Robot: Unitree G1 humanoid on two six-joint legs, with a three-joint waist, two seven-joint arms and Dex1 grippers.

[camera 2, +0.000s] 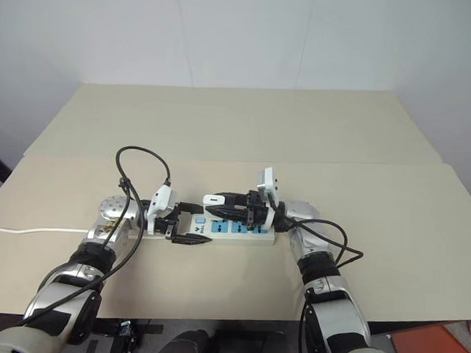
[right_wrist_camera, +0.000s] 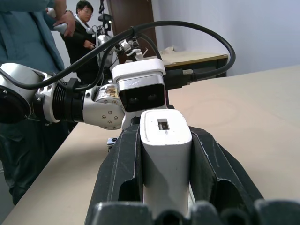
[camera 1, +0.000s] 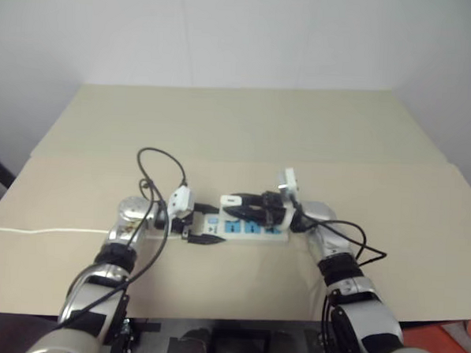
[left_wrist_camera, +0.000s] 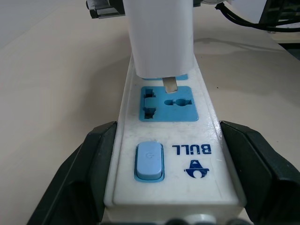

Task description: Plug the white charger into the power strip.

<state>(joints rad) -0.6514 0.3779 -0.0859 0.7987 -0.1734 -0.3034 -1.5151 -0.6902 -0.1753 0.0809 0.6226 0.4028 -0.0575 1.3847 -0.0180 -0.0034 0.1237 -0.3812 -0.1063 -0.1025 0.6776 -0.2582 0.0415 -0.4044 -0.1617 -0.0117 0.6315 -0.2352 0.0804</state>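
One power strip (camera 2: pixel 231 226) lay mid-table (camera 2: pixel 246 122), far from every edge. The left gripper (camera 2: pixel 192 228) was clamped on its switch end. The right gripper (camera 2: pixel 228 205) squeezed the one white charger (right_wrist_camera: pixel 165 154), just above the three blue sockets (left_wrist_camera: pixel 168 103).

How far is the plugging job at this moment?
Done: left gripper clamps the power strip by its switch end; right gripper holds the white charger. In hand: a prong hangs just above a blue socket. Left: push it fully in.
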